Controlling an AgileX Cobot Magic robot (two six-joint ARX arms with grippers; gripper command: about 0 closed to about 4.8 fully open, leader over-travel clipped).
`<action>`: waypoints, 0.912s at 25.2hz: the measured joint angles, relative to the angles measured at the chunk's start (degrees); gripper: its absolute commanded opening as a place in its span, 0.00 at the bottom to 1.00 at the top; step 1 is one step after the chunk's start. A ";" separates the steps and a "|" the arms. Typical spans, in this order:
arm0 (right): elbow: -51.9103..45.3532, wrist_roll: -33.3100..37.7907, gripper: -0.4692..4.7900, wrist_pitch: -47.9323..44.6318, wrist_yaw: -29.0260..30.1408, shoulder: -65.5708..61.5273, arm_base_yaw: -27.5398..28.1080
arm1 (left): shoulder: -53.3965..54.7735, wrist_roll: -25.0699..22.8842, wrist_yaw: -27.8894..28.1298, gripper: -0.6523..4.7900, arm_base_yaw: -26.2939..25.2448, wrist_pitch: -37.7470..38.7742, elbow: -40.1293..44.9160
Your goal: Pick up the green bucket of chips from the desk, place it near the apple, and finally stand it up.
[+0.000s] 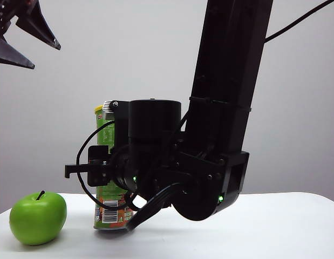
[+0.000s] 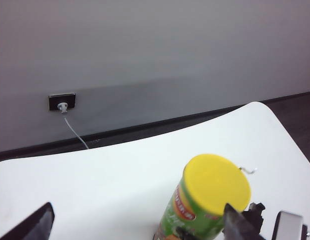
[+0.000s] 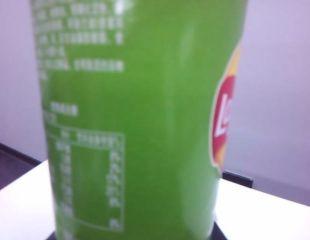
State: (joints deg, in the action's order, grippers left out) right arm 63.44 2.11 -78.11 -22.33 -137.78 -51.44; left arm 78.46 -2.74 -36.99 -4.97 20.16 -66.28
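The green bucket of chips (image 1: 107,208) stands upright on the white desk (image 1: 264,232), its yellow lid (image 2: 215,184) on top. My right gripper (image 1: 100,168) is shut on the can at mid-height, and the arm hides most of it. The can's green side (image 3: 144,125) fills the right wrist view between that gripper's (image 3: 134,235) dark fingers. The apple (image 1: 37,218) sits on the desk just left of the can, a small gap apart. My left gripper (image 1: 46,57) hangs open high at the upper left, empty. In the left wrist view the left gripper (image 2: 137,224) looks down on the lid.
The right arm's thick black link (image 1: 226,97) rises from the can toward the upper right. A wall socket (image 2: 62,102) with a grey cable sits on the wall behind the desk (image 2: 94,185). The desk's rounded far corner (image 2: 260,107) shows beyond the can.
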 measured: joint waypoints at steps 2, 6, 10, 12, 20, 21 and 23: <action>0.07 0.87 0.49 0.15 0.02 0.02 0.26 | 0.00 1.36 0.02 0.92 0.00 -1.90 2.29; 0.07 1.03 0.70 0.15 0.11 0.02 0.26 | 0.02 2.58 0.00 0.92 0.02 -4.13 2.75; 0.09 1.03 0.75 0.17 0.33 0.02 0.24 | 0.02 3.96 0.00 0.92 0.00 -5.75 2.75; 0.09 1.03 0.88 0.17 0.35 0.02 0.24 | 0.02 4.33 0.00 0.92 0.00 -5.84 2.75; 0.39 1.07 1.00 -0.63 0.44 0.04 -0.15 | 0.02 5.05 -1.09 0.92 0.00 -5.84 2.75; 0.39 1.05 1.00 -0.74 0.44 0.04 -0.20 | 0.02 5.14 -1.44 0.92 0.00 -5.84 2.75; 0.39 1.05 1.00 -0.94 0.46 0.04 -0.20 | 0.02 5.16 -1.60 0.92 0.02 -5.84 2.75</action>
State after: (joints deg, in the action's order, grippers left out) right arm 63.83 3.16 -79.05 -21.87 -137.73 -51.64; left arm 78.48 2.42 -38.59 -4.95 14.33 -63.53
